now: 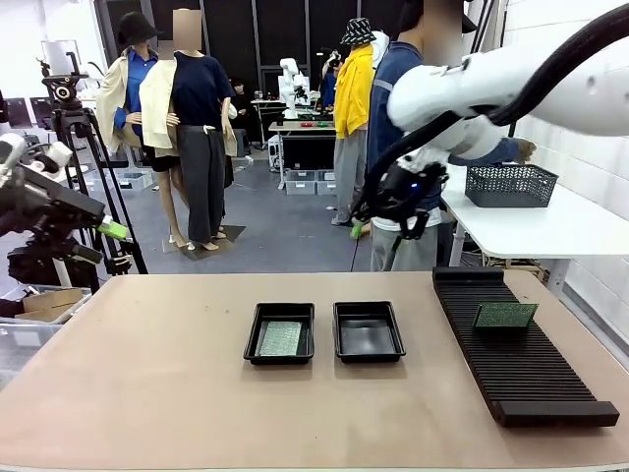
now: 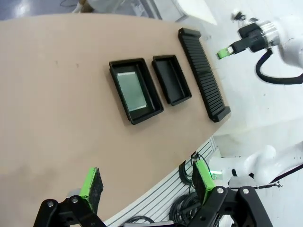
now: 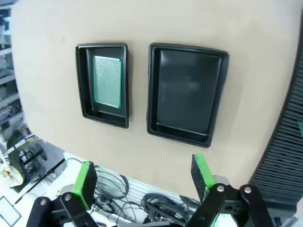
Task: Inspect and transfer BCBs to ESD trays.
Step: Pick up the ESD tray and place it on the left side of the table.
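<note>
BCBs, two on show here. One BCB [image 1: 281, 338] lies flat on the floor of the farther tray [image 1: 253, 336], the ESD tray that sits second over from the long black ribbed rack [image 1: 521, 379]. The board's a bit smaller than the tray, so black floor shows around it. The other BCB [image 1: 505, 315] is on the rack itself, toward its far end, tipped up on the ribs rather than lying flat. Can't tell whether it's properly seated in a slot. The nearer tray [image 1: 369, 339] sits just beside the rack, between it and the farther tray, touching neither, with its glossy black inside showing. Both trays sit side by side with their long sides parallel to the rack, all of it on the tan bench [image 1: 147, 374].

Right hand [image 3: 143, 177] hangs in the air well above the trays, off to the rack's side, fingers spread wide with nothing between the green pads [image 3: 85, 183]. Its camera looks down on both trays, with the rack's ribs at the edge. Left hand [image 2: 147, 179] is well apart from the rack, up off the opposite end of the bench, also wide open and gripping nothing.

Past the rack's far end there's a white side table [image 1: 550, 231] with a dark mesh basket [image 1: 511, 184] on it. A person [image 1: 378, 113] stands there, one hand [image 1: 526, 149] just above the basket.
</note>
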Tool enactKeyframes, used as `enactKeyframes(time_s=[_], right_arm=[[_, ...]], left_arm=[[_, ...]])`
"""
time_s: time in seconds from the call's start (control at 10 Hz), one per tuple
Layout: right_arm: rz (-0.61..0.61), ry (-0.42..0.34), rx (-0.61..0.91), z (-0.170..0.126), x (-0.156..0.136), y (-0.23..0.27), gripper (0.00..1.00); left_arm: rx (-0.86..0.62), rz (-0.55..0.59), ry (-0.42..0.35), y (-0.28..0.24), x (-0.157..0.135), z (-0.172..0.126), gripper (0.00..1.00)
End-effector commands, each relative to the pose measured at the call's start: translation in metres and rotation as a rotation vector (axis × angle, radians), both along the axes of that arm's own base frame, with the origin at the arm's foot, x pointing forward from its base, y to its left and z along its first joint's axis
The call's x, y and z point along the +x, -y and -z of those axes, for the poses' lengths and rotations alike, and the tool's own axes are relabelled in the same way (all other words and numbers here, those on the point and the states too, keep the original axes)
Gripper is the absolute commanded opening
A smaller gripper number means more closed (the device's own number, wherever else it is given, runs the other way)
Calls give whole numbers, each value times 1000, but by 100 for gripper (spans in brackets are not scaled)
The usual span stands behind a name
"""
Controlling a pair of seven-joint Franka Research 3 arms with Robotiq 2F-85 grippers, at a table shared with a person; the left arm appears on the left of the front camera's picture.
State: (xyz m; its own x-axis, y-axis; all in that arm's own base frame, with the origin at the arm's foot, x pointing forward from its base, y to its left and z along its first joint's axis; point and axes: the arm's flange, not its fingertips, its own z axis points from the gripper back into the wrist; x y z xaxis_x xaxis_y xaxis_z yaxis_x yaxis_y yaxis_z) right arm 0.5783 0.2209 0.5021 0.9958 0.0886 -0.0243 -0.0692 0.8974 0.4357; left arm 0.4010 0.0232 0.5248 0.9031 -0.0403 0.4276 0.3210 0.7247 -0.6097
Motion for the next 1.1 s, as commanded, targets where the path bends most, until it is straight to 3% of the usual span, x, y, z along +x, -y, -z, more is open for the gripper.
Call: enactKeyframes(time_s=[0.0,0.4,0.8,1.0], right_arm=[[-7,-5,143,-5,-10,43,100],[57,-3,401,5,-18,138,100],[81,5,519,19,-26,224,100],[128,-27,561,32,-23,257,100]], left_arm=[[109,-5,-61,26,2,0,100],[279,-59,-153,95,22,8,100],[423,-64,-172,175,42,11,100],[422,-48,-151,211,51,14,100]])
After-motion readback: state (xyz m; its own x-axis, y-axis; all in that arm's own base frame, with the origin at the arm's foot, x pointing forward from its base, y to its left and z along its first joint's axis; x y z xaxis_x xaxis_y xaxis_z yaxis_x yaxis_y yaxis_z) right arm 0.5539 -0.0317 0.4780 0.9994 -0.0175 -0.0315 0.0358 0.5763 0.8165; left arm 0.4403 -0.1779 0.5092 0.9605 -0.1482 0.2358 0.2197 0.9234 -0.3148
